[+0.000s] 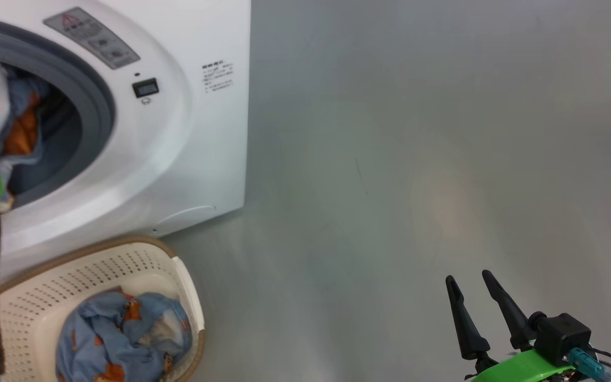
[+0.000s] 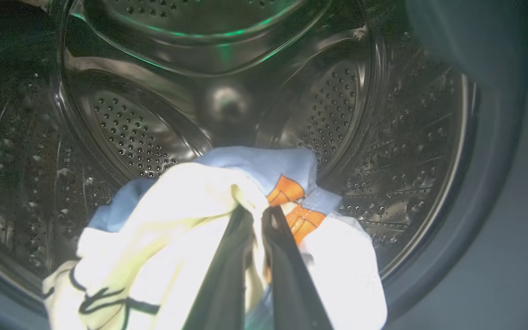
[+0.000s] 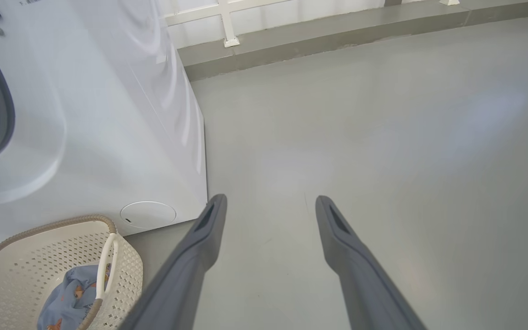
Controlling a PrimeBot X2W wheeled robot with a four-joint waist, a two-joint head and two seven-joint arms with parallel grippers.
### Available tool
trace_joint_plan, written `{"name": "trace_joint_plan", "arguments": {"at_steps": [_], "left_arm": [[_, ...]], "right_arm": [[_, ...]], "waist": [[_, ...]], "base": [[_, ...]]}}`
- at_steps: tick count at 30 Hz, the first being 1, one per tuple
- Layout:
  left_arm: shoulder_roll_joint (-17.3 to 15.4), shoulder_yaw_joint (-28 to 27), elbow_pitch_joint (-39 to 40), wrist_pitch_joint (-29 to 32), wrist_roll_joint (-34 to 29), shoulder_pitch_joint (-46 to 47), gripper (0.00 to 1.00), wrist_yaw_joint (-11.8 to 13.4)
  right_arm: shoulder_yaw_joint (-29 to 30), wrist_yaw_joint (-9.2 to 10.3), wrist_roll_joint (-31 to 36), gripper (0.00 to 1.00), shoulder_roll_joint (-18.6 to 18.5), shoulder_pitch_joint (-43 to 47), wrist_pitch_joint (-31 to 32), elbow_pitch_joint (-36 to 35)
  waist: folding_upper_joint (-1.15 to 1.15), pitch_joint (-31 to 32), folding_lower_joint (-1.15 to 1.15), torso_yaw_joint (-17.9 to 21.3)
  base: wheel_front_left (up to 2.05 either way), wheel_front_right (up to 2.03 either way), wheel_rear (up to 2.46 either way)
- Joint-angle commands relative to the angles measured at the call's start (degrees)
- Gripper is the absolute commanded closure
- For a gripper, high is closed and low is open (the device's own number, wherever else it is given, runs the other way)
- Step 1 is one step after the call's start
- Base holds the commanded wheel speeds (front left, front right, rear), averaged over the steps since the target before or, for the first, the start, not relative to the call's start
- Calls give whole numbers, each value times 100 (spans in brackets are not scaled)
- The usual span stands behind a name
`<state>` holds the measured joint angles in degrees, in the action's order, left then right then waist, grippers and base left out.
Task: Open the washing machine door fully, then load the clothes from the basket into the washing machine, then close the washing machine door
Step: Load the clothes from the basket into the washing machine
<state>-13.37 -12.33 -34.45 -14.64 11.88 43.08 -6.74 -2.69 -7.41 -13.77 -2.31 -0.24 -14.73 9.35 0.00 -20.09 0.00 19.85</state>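
Note:
The white washing machine [image 1: 178, 138] stands at the upper left with its mouth uncovered; the washing machine door is out of view. In the left wrist view my left gripper [image 2: 257, 214] is shut on a bundle of clothes [image 2: 190, 197], a cream cloth with black marks and blue fabric with orange prints. It holds the bundle inside the steel drum [image 2: 131, 133], past the grey seal [image 1: 93, 90]. More blue clothes [image 1: 120, 334] lie in the cream basket [image 1: 98, 262] in front of the machine. My right gripper [image 1: 469, 277] hangs open over the floor to the right, holding nothing.
Grey floor [image 1: 417, 159] stretches to the right of the machine. A low ledge and white railing [image 3: 227, 27] run along the far side. The basket [image 3: 57, 229] sits close against the machine's front [image 3: 108, 114], left of my right gripper [image 3: 271, 201].

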Motion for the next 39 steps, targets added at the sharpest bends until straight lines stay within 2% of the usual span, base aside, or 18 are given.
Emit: {"name": "trace_joint_plan", "arguments": {"at_steps": [1,24,32,39], "left_arm": [[-311,-124,104,-36,-83,225,100,12],[-782,106,-597,-36,-621,2123,100,-52],[-847,291,-437,-36,-660,2722,100,-66],[-771,189,-75,-36,-709,2743,100,-55]], "right_arm": [[-121,-8,-34,0,-60,-101,-27,-112],[-137,-8,-154,0,-109,-186,-27,-297],[-55,-8,-200,0,-109,-151,-27,-380],[-80,-8,-192,0,-96,-165,-27,-407]], "waist": [[0,-276,0,166],[0,-1487,0,168],[0,-1815,0,121],[0,-1960,0,73]], "base": [[0,0,0],[0,0,0],[0,0,0],[0,0,0]]}}
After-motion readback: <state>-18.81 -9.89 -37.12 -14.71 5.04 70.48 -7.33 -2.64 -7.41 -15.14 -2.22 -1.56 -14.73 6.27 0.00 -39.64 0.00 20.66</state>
